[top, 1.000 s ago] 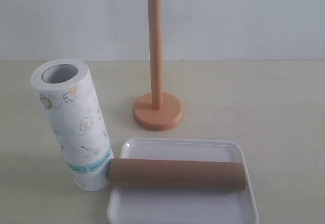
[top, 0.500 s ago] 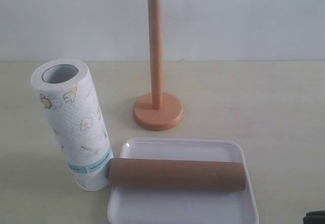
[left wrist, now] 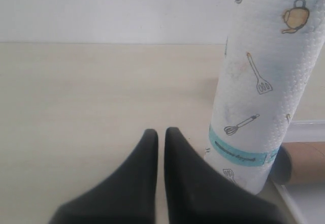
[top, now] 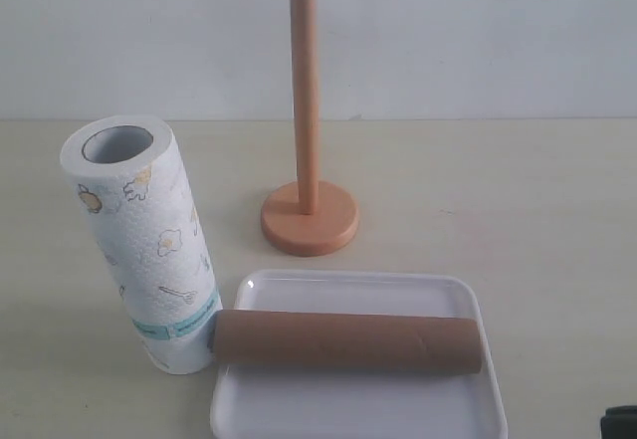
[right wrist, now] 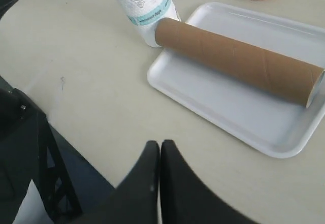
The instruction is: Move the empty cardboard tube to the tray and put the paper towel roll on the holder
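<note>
The paper towel roll (top: pixel 139 240) stands upright on the table at the left, white with small printed pictures and a teal band. The empty cardboard tube (top: pixel 348 341) lies on its side across the white tray (top: pixel 358 404), its left end past the rim and against the roll. The wooden holder (top: pixel 309 218) stands bare behind the tray. My left gripper (left wrist: pixel 161 132) is shut and empty, low beside the roll (left wrist: pixel 264 92). My right gripper (right wrist: pixel 160 144) is shut and empty, near the table's edge, short of the tray (right wrist: pixel 223 107) and tube (right wrist: pixel 238 59).
A dark bit of my right arm (top: pixel 621 422) shows at the lower right corner of the exterior view. In the right wrist view the table's edge drops off to a dark frame (right wrist: pixel 30 153) close to the gripper. A pale wall stands behind the table.
A dark part of the right arm has come into the lower right corner of the exterior view. Roll, tube, tray and holder have not moved.
</note>
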Robot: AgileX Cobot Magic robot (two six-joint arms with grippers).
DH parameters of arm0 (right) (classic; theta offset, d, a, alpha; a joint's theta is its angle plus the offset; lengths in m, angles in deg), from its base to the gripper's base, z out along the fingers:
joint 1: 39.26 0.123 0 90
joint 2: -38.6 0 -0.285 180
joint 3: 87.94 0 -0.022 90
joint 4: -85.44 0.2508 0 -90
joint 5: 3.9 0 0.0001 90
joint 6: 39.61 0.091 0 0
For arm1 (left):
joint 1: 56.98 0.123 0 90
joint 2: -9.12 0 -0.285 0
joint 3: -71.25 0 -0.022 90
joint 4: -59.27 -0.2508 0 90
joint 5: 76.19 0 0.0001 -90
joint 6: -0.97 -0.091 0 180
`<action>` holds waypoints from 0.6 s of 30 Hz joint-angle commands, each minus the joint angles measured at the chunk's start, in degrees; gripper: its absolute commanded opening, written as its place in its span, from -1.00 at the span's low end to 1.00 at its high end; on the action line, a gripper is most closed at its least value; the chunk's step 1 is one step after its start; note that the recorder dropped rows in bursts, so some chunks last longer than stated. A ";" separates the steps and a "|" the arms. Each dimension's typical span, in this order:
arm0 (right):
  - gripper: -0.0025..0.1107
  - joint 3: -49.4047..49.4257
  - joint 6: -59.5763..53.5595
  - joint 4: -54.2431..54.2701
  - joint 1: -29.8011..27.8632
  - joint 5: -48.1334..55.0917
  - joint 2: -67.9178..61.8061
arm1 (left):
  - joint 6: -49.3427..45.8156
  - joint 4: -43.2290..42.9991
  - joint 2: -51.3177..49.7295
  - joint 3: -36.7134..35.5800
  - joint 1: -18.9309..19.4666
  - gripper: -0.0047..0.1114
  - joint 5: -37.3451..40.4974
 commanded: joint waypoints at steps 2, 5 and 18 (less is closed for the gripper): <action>-0.96 4.50 -3.48 -6.73 0.08 -11.63 6.35 | -0.09 0.45 0.15 -0.20 -0.19 -0.85 -0.04; -0.96 11.42 -3.58 -11.16 0.08 -26.37 10.70 | -0.09 0.45 0.15 -0.20 -0.19 -0.85 -0.04; -0.96 26.67 -6.17 -12.04 -11.33 -53.65 17.21 | -0.09 0.45 0.15 -0.20 -0.19 -0.85 -0.04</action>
